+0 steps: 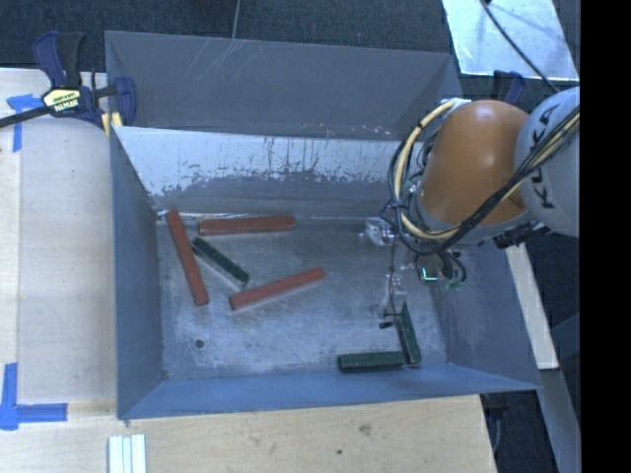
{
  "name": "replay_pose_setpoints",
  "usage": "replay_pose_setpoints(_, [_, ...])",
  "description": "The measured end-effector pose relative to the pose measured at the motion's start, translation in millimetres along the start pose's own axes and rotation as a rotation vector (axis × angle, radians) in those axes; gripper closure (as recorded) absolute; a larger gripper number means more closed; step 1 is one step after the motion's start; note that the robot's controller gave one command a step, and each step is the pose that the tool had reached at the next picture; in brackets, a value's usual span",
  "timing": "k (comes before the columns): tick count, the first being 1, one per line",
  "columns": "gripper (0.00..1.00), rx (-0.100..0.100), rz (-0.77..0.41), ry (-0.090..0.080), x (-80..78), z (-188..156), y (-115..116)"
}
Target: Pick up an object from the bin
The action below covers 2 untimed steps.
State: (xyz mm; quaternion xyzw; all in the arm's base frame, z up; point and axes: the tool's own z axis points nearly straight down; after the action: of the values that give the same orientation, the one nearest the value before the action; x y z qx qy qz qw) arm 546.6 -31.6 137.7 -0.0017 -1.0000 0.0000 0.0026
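Gripper [395, 302] hangs just above a dark green stick [407, 341] at the right wall of the bin [475, 313]; I cannot tell its opening.

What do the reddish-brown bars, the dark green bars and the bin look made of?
Reddish-brown flat bars: matte, evenly coloured, square-edged; painted wood or plastic, unclear which. Dark green flat bars: same shape, dull finish, probably the same stuff. Grey bin: sheet metal, folded flat walls, pale scratches on its back wall.
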Motion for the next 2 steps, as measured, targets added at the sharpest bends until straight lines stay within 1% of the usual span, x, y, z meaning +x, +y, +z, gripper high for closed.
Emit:
replay_pose_setpoints(1, [0.00,0.001,-0.001,-0.009,-2.0,-5,0])
replay_pose_setpoints(2, [0.00,0.000,-0.008,-0.012,-15.7,50,67])
